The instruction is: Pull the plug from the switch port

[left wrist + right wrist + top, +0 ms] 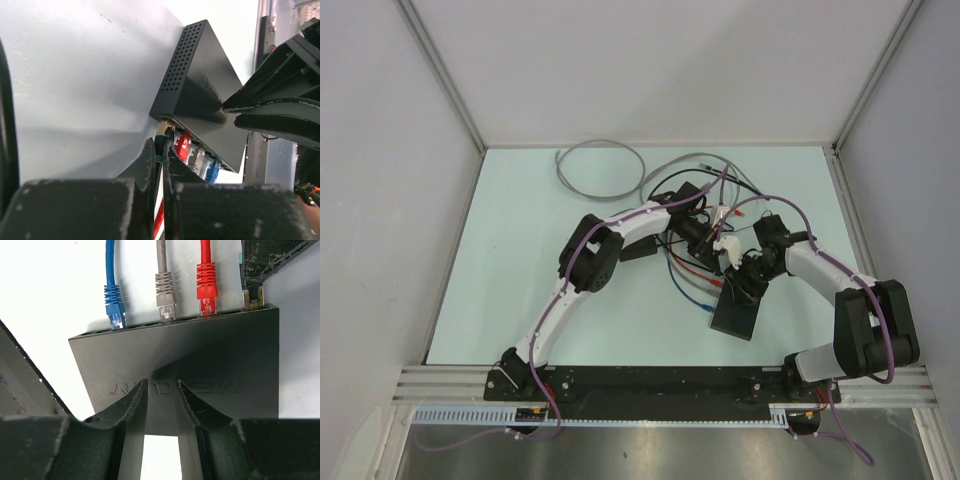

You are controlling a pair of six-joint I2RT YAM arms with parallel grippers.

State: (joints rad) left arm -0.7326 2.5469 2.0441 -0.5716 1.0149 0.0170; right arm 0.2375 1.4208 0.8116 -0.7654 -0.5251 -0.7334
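Note:
The switch [175,355] is a flat black box, also seen in the top view [735,318] and the left wrist view [200,85]. Along its port edge sit a blue plug [114,305], a grey plug [165,295], a red plug [206,287] and an end plug [252,297] with a teal boot. My left gripper [160,150] is shut on that end plug's cable, right behind the plug [164,126], which sits in its port. My right gripper [161,385] rests its fingertips on the switch's top face, jaws slightly apart with nothing between them.
Loose cables lie behind the switch: a grey loop [595,165] and black, red and blue leads [685,285]. A smaller black brick [638,250] lies under the left arm. White walls enclose the table [520,260] on three sides.

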